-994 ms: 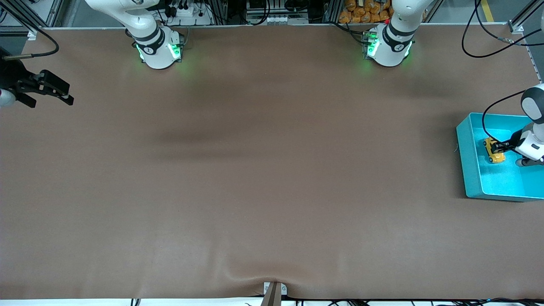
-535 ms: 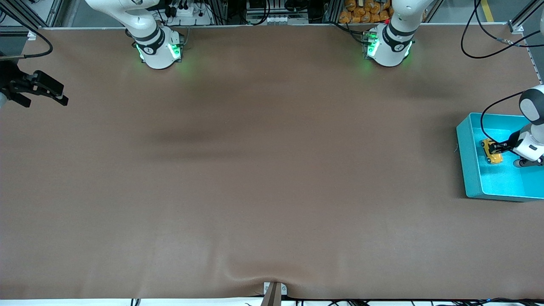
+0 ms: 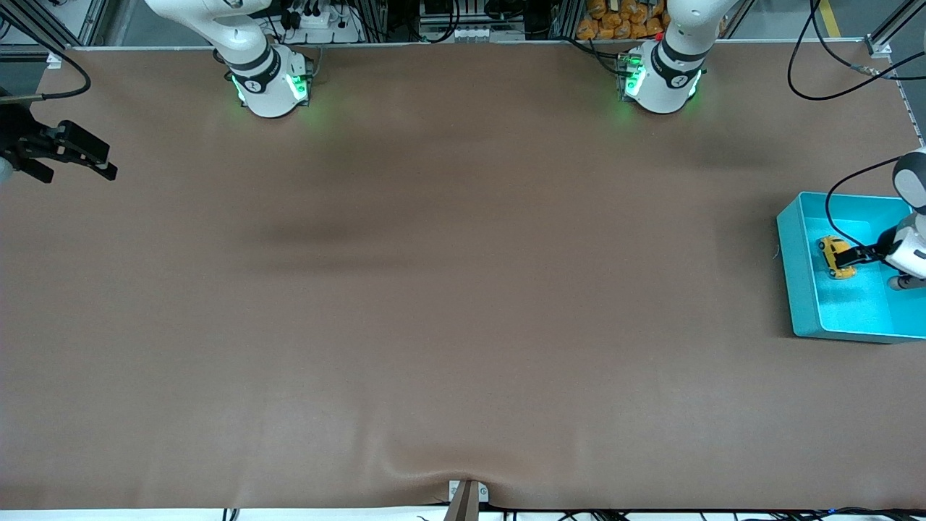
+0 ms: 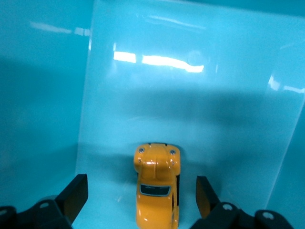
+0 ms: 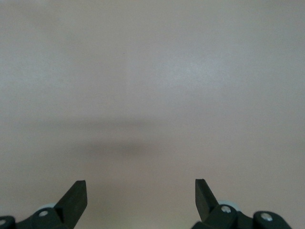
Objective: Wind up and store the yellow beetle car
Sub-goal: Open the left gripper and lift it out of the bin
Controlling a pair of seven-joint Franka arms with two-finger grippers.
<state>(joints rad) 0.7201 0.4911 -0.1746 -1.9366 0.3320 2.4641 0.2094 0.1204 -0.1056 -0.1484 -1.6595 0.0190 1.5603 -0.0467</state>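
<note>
The yellow beetle car (image 3: 837, 257) was seen resting on the floor of a teal storage bin (image 3: 796, 275) at the left arm's end of the table (image 3: 463, 289), set there so that it could be left stored. The left gripper (image 3: 848, 256) was held low inside the bin, its fingers spread wide on either side of the toy and touching neither flank, as the left wrist view showed; the car (image 4: 156, 191) was judged to be released rather than gripped. The right gripper (image 3: 79, 155) was kept waiting over the right arm's end of the table, fingers likewise apart and nothing between them. With the car lying in the bin, the storing step was judged all but done.
</note>
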